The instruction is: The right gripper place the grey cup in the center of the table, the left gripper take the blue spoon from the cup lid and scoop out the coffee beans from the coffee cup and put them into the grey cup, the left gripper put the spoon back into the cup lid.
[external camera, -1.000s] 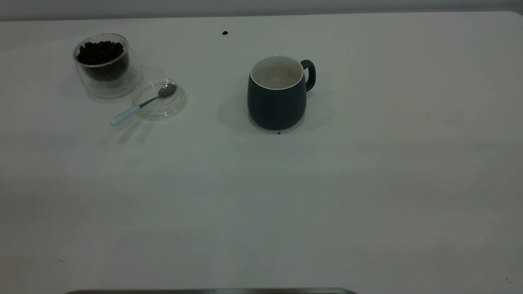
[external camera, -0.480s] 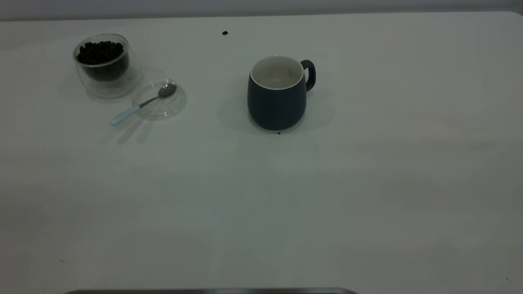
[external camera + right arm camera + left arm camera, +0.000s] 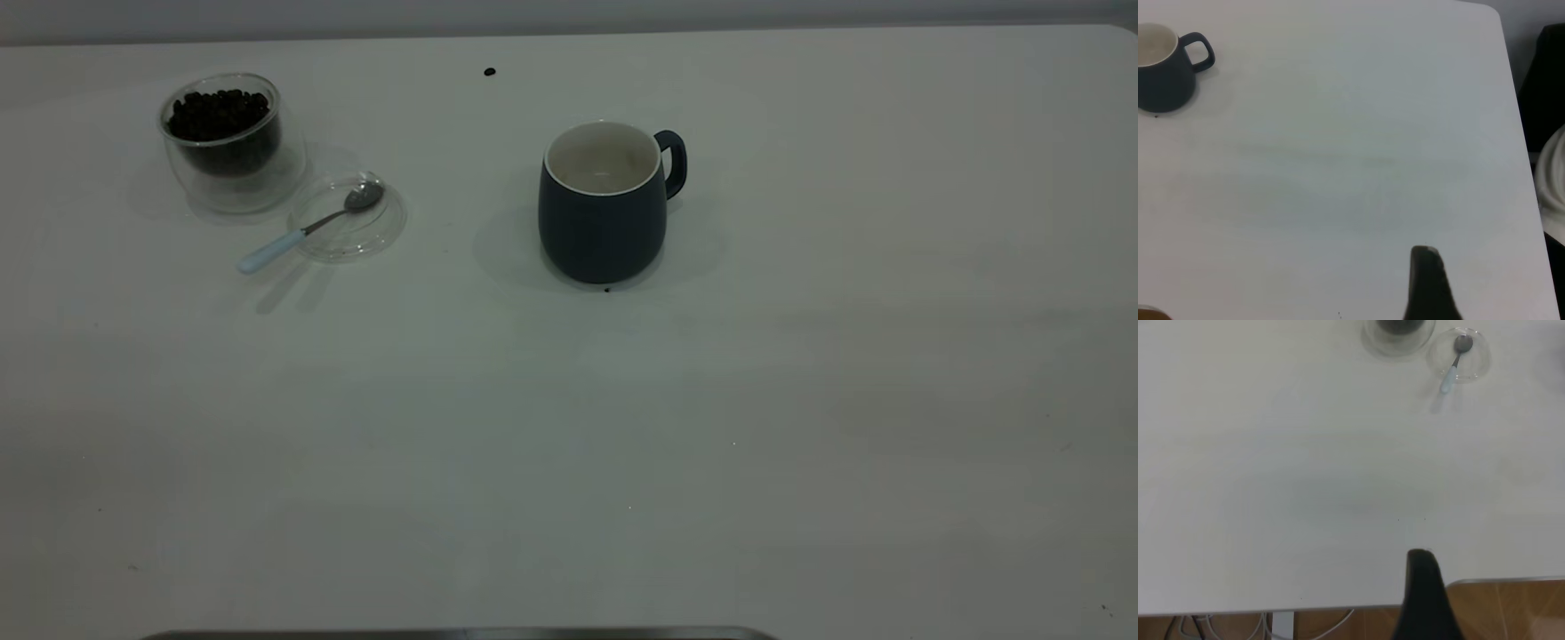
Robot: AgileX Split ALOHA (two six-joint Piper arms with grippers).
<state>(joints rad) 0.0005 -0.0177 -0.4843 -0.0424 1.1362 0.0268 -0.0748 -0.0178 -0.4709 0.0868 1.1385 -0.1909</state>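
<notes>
Two vessels stand on the table [image 3: 800,400]. The grey cup [image 3: 603,213] sits upright near the middle of the table's far half in the exterior view, its small loop handle pointing to that view's right; nothing shows inside its white interior. Far to its left, near the table's far left corner, the coffee cup [image 3: 233,142] stands upright and holds the coffee beans [image 3: 219,114] heaped almost to its rim.

Just beside the coffee cup, nearer the camera and a little toward the grey cup, lies the cup lid [image 3: 348,218], flat on the table. The blue spoon [image 3: 307,228] rests across it: the metal bowl lies inside the lid and the pale handle reaches out past the lid's rim onto the table. Its long axis runs diagonally, bowl toward the far right, handle end toward the near left.

A single stray bean [image 3: 489,71] lies on the far side of the table, well apart from both cups.

Neither arm appears in the exterior view. Each wrist view shows only one dark finger, the left gripper [image 3: 1426,600] over the table's edge and the right gripper [image 3: 1429,285] well away from the grey cup; whether either is open or closed cannot be told.
</notes>
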